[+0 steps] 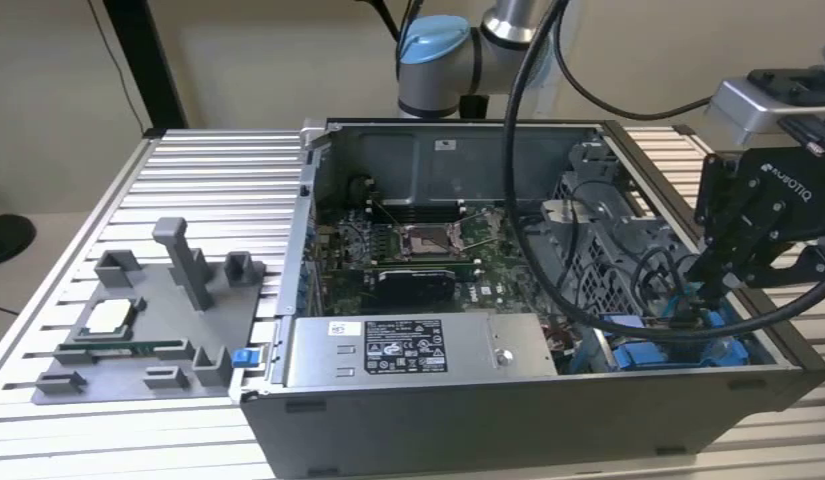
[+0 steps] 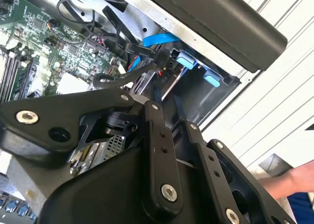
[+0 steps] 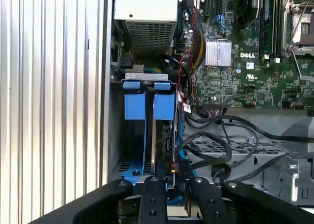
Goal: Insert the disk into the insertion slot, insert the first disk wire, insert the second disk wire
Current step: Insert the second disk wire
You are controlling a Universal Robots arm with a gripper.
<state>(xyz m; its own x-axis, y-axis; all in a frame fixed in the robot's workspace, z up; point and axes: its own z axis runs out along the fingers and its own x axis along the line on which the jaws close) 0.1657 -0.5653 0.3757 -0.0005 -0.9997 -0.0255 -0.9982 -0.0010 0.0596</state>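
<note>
Pinching narrow, gripper (image 3: 171, 177) looks clamped on the disk wire (image 3: 170, 168) plug by the corner of the case (image 1: 519, 420); cable's floppy, hold the hard plug.

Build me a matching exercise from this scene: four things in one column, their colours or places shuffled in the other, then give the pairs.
Things:
1. claw
2. power supply box
3. plastic tray
4. circuit board

Descriptions:
A. grey, on the table at the exterior view's left, outside the computer case
B. green, lying inside the case
C. above the blue drive bay, at the exterior view's right
D. grey metal with a white sticker

Pairs: 1-C, 2-D, 3-A, 4-B
</note>
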